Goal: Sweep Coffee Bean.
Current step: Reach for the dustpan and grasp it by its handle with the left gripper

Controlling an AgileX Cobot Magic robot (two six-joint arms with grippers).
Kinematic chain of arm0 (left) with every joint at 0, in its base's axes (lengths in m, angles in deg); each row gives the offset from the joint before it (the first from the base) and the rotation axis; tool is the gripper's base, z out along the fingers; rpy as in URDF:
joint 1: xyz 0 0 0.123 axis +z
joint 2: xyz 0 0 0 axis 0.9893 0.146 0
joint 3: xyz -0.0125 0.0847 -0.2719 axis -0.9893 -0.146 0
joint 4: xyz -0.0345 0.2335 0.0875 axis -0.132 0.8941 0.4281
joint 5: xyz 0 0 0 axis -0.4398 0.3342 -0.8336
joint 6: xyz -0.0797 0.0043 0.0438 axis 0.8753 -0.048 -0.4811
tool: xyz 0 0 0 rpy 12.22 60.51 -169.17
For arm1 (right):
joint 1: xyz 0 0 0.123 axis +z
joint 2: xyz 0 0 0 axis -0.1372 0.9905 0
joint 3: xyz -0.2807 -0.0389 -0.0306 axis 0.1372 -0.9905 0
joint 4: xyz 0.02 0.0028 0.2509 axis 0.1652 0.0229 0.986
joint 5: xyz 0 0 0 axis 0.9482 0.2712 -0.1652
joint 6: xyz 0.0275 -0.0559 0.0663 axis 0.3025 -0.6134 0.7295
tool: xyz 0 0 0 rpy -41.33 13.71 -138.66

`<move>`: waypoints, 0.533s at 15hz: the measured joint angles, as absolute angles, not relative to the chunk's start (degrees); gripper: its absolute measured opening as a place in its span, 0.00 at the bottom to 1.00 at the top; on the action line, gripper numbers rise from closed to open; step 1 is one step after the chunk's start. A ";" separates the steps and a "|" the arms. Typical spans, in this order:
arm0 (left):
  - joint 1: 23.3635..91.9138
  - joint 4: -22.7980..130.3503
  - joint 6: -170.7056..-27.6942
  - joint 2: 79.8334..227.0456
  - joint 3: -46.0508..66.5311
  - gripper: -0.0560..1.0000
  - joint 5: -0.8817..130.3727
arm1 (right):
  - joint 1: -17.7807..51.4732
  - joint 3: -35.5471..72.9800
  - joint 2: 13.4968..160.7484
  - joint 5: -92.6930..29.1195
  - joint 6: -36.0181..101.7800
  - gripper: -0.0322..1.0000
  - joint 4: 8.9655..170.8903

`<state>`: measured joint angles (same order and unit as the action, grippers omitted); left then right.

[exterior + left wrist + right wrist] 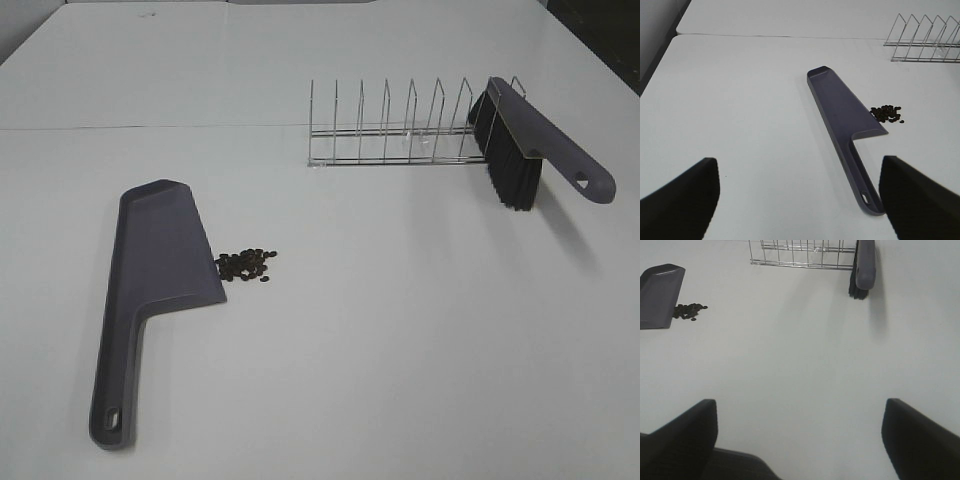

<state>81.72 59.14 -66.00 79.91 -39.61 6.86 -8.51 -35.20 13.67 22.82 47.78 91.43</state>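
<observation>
Grey plastic dustpan [160,250] lies flat on the white table [400,380], and the coffee bean [247,264] pile sits just beside the corner of the pan's open edge, almost touching it. Neither arm shows in the high view. In the wrist views my left gripper [797,161] and right gripper [799,401] both stand spread wide with nothing between the fingers. The brush [518,150] leans against the end of the wire rack [390,130], bristles down, well apart from the beans. I judge the step in hand is fetching tools: right arm takes the brush by its handle, leaving the bristles free, and left arm takes the dustpan handle [113,400]. I would grip the pan without nudging it, since a bump this near the pile could scatter beans, then sweep in short strokes toward the open edge
</observation>
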 joint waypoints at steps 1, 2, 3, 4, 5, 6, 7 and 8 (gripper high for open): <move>81.72 59.14 -66.00 79.91 -39.61 0.78 6.86 | -8.51 -35.20 13.67 22.82 47.78 0.76 91.43; 81.72 59.14 -66.00 79.91 -39.61 0.78 6.86 | -8.51 -35.20 13.67 22.82 47.78 0.76 91.43; 81.72 59.14 -66.00 79.91 -39.61 0.78 6.86 | -8.51 -35.20 13.67 22.82 47.78 0.76 91.43; 81.72 59.14 -66.00 79.91 -39.61 0.78 6.86 | -8.51 -35.20 13.67 22.82 47.78 0.76 91.43; 81.72 59.14 -66.00 81.74 -39.61 0.78 6.86 | -8.51 -35.20 13.67 22.82 47.78 0.76 91.43; 81.72 59.14 -66.00 83.69 -39.61 0.78 6.86 | -8.51 -35.20 13.67 22.82 47.78 0.76 91.43; 81.72 59.14 -66.00 86.21 -39.61 0.78 6.92 | -8.51 -35.20 13.67 22.82 47.78 0.76 91.43; 81.72 59.14 -65.77 88.85 -39.61 0.78 6.92 | -8.51 -35.20 13.67 22.82 47.78 0.76 91.43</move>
<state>81.72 59.14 -65.77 88.85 -39.61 6.92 -8.51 -35.20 13.67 22.82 47.78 91.43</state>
